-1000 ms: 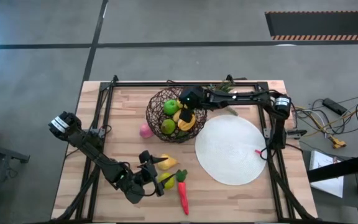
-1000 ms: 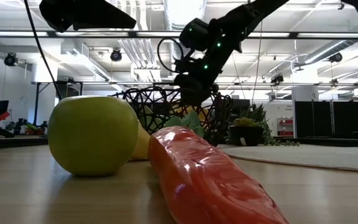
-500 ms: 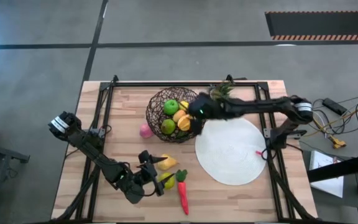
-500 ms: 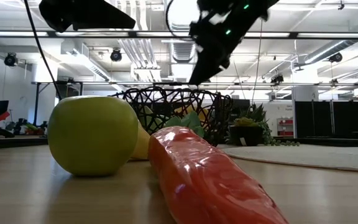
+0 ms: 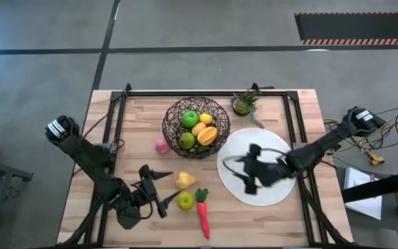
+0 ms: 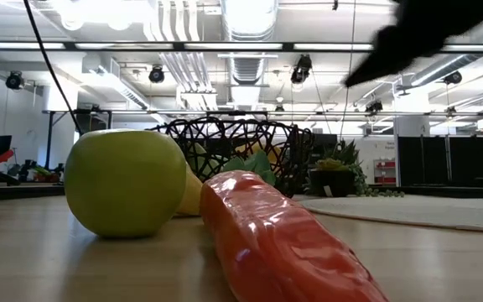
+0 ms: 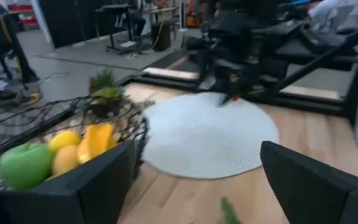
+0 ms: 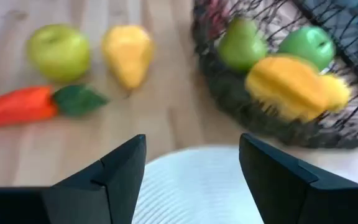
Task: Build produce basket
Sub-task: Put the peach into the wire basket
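Basket [image 5: 196,127]: dark woven wire, toward the far side of the desk [image 5: 144,131]; it holds a green apple, a green pear, a lemon and orange pieces
Loose produce: pink fruit [image 5: 161,145] just outside the basket on the left arm's side; pear [image 5: 186,180], green apple [image 5: 184,201] and carrot [image 5: 203,214] grouped near the front edge, close beside one another
Left gripper [image 5: 152,188]: high over the desk near the pear and apple; fingers spread wide with nothing between them, as the left wrist view shows
Right gripper [image 5: 249,169]: above the white plate [image 5: 275,194], well apart from the basket; fingers apart and empty in the right wrist view
Other things: small potted plant [image 5: 243,104] at the far edge, next to the basket
Step in hand: the left gripper drawing up and away from the front pieces; four pieces remain outside the basket
Risk, crowding: the pear, apple and carrot lie so close that a finger coming down on one could nudge another; the round apple could roll toward the edge
Risk, grip: smooth curved toys could squirt out of a shallow pinch
Risk, basket: a piece dropped on the existing pile could bounce or roll out over the rim; a knock could shift the light basket
Writing: no brand, label or lettering can be read anywhere
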Controlling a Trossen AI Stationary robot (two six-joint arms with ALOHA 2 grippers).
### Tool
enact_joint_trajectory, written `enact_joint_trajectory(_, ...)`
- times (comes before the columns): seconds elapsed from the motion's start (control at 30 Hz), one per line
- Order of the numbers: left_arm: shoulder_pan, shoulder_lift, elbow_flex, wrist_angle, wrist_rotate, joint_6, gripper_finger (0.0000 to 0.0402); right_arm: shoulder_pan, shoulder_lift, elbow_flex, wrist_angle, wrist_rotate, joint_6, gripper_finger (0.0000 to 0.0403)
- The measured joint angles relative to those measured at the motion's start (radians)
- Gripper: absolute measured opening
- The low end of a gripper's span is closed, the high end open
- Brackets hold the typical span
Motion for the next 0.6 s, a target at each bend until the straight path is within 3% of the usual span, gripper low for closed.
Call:
enact_joint_trajectory(0.1, 0.009, -0.043, -0.013, -0.187, 0.000, -0.187, 0.0328, 0.114, -0.015, -0.086, 0.071, 0.086, 0.093, 0.0242)
enact_joint_trajectory(0.3, 0.043, -0.099, -0.121, -0.617, 0.073, -0.819, 0.0328, 0.277, 0.022, -0.216, 0.249, 0.223, 0.216, 0.0242)
enact_joint_trajectory(0.43, 0.068, -0.101, -0.254, -0.667, 0.081, -1.116, 0.0328, 0.312, 0.069, -0.258, 0.367, 0.265, 0.216, 0.0243)
enact_joint_trajectory(0.6, 0.103, -0.081, -0.397, -0.666, 0.094, -1.364, 0.0328, 0.312, 0.125, -0.250, 0.408, 0.275, 0.198, 0.0239)
